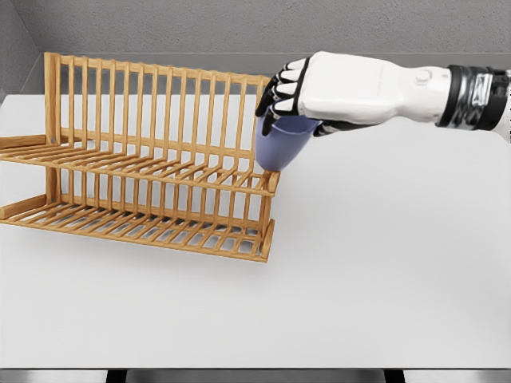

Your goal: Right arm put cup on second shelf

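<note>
White table (383, 287) fills the lower part of the head view, its front edge running along the bottom of the frame, with a grey wall behind.

Wooden rack (144, 183) stands on the left half of the table. It has two slatted shelves, one above the other, and a row of upright bars rising along the back. The lower shelf (152, 223) rests on the table surface. The upper shelf (160, 167) sits above it and ends at a corner on the right, near the middle of the frame. Both shelves appear bare of any object.

Right hand (335, 96) enters from the right edge at upper height, the forearm level and the palm turned down. Its fingers (283, 88) are curled over the rim of a blue-violet cup (283, 144) and grip it from above. The thumb is partly hidden beneath the palm.

Cup hangs under the hand, tilted, with its narrow base pointing down and to the left. The base lies at the right corner of the upper shelf; whether it touches the wood or sits just above it cannot be told from this view. The cup body is just beside the rightmost upright bars.
</note>
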Tool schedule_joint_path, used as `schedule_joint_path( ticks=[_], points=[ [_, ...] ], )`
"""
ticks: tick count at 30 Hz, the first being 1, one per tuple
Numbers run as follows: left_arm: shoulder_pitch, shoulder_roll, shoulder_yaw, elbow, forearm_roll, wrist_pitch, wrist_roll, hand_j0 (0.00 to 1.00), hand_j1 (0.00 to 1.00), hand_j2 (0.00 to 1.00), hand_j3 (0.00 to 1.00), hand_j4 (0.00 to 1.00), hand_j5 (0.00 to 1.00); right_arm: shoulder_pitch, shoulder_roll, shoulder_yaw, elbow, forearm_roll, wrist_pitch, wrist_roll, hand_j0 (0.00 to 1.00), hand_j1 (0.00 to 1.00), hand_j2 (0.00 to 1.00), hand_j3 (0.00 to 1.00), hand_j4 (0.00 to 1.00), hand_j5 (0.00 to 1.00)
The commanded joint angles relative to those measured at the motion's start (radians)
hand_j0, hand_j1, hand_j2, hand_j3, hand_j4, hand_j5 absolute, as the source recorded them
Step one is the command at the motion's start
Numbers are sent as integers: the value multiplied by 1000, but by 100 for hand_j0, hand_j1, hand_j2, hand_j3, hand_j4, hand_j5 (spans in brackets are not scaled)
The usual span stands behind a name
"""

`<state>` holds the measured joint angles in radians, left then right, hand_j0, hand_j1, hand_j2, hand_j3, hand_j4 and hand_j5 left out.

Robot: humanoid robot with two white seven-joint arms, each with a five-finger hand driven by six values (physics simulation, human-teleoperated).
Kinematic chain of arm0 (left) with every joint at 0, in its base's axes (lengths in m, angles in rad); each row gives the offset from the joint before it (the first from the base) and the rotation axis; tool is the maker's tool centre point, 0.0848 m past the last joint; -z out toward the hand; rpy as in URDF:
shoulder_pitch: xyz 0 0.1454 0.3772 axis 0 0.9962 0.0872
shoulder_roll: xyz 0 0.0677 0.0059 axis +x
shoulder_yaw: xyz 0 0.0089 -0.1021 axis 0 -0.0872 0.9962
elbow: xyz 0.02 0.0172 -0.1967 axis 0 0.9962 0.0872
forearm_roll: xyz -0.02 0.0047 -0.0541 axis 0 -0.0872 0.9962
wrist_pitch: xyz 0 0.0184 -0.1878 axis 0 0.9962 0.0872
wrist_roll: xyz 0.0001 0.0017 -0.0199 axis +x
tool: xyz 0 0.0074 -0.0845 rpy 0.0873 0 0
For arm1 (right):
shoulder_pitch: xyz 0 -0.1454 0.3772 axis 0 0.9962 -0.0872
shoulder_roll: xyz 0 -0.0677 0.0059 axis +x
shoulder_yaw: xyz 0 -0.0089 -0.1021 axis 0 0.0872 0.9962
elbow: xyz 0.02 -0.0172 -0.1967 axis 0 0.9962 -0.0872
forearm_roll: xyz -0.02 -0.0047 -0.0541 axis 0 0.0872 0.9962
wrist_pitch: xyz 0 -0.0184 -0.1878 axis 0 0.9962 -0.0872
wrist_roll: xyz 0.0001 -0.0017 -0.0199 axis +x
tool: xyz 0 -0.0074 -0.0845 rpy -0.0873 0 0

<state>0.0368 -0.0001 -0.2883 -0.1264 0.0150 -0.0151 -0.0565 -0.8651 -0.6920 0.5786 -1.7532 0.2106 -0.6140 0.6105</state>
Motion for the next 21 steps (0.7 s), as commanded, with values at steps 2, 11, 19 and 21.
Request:
schedule_joint_path(
  ticks=[2, 11, 19, 21],
  points=[
    [0, 0, 0, 1, 0, 0, 0, 100, 100, 100, 100, 100, 100, -3, 14, 17, 0, -7, 3, 0, 60, 60, 60, 60, 60, 60],
    [0, 0, 0, -1, -1, 0, 0, 100, 100, 100, 100, 100, 100, -8, 37, 50, 0, -7, 3, 0, 60, 60, 60, 60, 60, 60],
    [0, 0, 0, -1, -1, 0, 0, 100, 100, 100, 100, 100, 100, -3, 28, 73, 0, -8, 3, 0, 65, 65, 65, 65, 65, 65],
    [0, 0, 0, 1, 0, 0, 0, 100, 100, 100, 100, 100, 100, -3, 26, 79, 0, -8, 3, 0, 65, 65, 65, 65, 65, 65]
  ],
)
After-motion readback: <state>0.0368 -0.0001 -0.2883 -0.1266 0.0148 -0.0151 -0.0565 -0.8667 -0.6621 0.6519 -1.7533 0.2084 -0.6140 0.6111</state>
